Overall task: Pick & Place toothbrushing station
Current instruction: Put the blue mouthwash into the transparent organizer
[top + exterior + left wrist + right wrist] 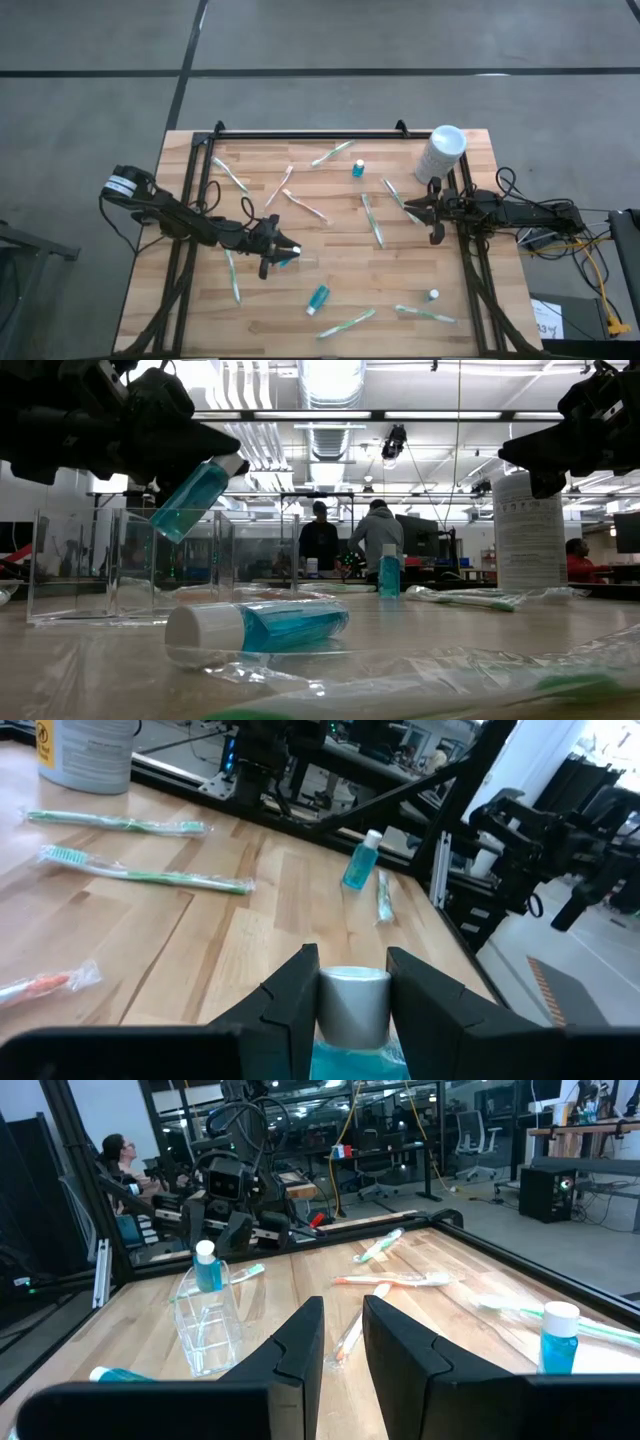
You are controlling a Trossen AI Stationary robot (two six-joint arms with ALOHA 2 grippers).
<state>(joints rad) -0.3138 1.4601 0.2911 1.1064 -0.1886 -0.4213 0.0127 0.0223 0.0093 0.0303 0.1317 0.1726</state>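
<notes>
My left gripper (pixel 283 252) hangs over the middle of the wooden table (pixel 200 310), shut on a small bottle of blue liquid with a white cap (pixel 190 495). The bottle (pixel 207 1266) is just above a clear plastic container (pixel 205 1330) that stands on the tabletop. My right gripper (pixel 412 208) waits at the table's right side; its fingers (pixel 343 1315) stand a little apart with nothing between them. Wrapped toothbrushes (pixel 372 218) lie scattered flat on the wood. My left gripper pinches the bottle at its white cap (pixel 352 1005) between the two fingers, coming level from the table's left. The blue body (pixel 185 500) slants down below the fingers, cap end higher. The bottle is lifted clear of the table.
A second blue bottle (pixel 318 298) lies on its side near the front. A small one (pixel 357 168) stands toward the back, and a white canister (pixel 442 152) stands at the far right corner. Black frame rails (pixel 300 133) run along the far and side edges.
</notes>
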